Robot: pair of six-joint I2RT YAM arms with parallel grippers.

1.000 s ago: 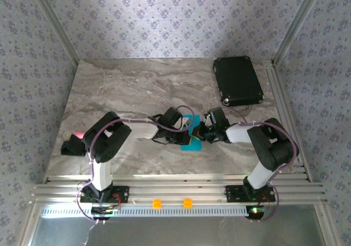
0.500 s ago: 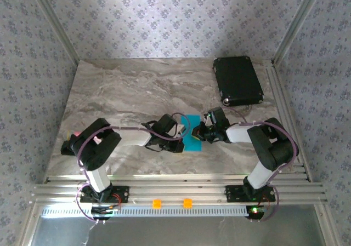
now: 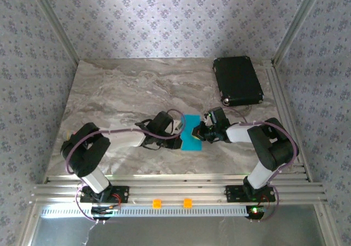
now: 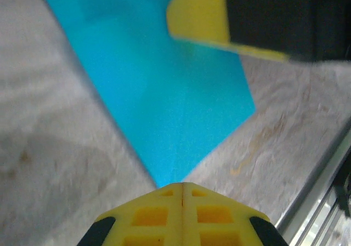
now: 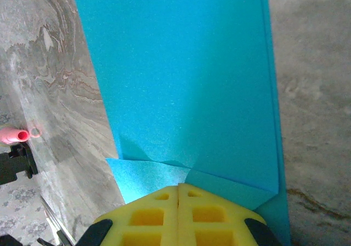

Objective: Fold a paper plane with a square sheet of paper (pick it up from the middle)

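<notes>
The square sheet of paper [image 3: 192, 139] is bright cyan and lies flat on the marble table, folded into an oblong. In the right wrist view the paper [image 5: 181, 76] shows small folded flaps at its near end. My right gripper [image 3: 197, 131] is shut, its tips resting on the sheet by those flaps [image 5: 179, 187]. My left gripper [image 3: 179, 135] is also shut, low over the table, with its tips [image 4: 182, 184] at the sheet's [image 4: 164, 92] near corner. The right gripper's yellow finger [image 4: 200, 16] shows beyond the sheet in the left wrist view. Nothing sits between either pair of jaws.
A black rectangular case [image 3: 237, 81] lies at the back right. A small pink object [image 5: 13, 135] and a black part [image 5: 13, 166] sit far out at the table's left side. Aluminium rails run along the front [image 3: 181, 183] and the right edge [image 3: 282, 103].
The left arm has stretched out and risen a little, and its gripper has slid off the sheet's top to the left edge. More of the sheet shows flat. The right arm has stayed put.
</notes>
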